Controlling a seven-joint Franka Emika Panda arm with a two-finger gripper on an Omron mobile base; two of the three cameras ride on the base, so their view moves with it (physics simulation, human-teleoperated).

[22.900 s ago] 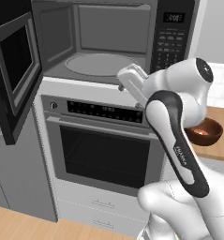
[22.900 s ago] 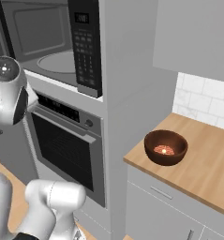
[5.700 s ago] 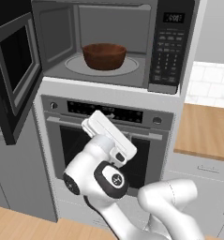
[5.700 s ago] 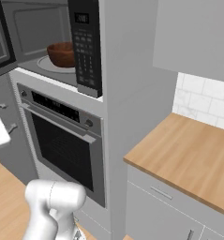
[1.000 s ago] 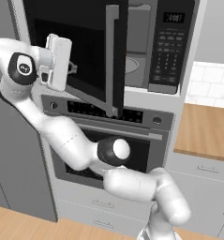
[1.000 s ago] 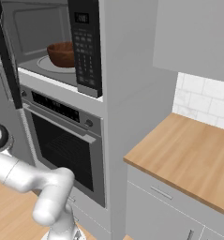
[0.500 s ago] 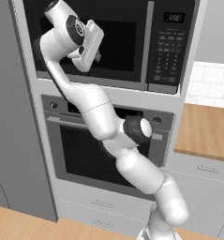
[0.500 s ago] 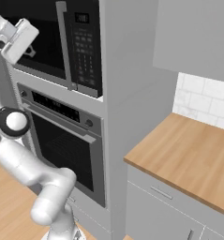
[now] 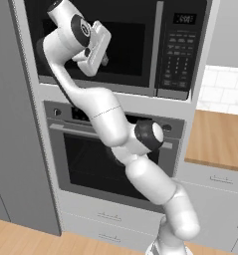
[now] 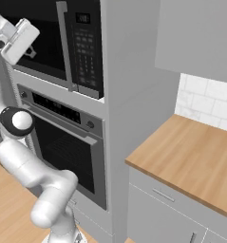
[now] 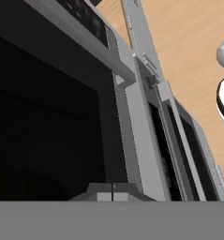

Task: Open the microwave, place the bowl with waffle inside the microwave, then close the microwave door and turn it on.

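- While the microwave door (image 9: 98, 45) sits flush and closed in the cabinet front, the white arm (image 9: 110, 124) reaches up from the base and bends over at the top so the hand lies against the dark glass.
- From the left base view, the gripper (image 9: 105, 58) is at the left-centre of the door window, pointing into the glass and slightly downward.
- From the right base view, the gripper (image 10: 30, 52) shows as a small dark tip below the white hand block, just at the door face.
- Pincer state: the fingers (image 11: 105, 197) are pressed together with no gap, and nothing sits between them.
- The microwave (image 9: 115, 45) occupies the upper cabinet bay; its keypad panel (image 9: 181, 55) is on the right, with a small display (image 9: 184, 18) above the buttons.
- The door's long vertical handle (image 10: 65, 45) runs beside the keypad, well right of the hand.
- The oven (image 9: 90, 159) is directly below the microwave, with its door shut.
- The wooden counter (image 10: 191, 156) lies to the right.
- The bowl and waffle cannot be made out behind the dark door glass.
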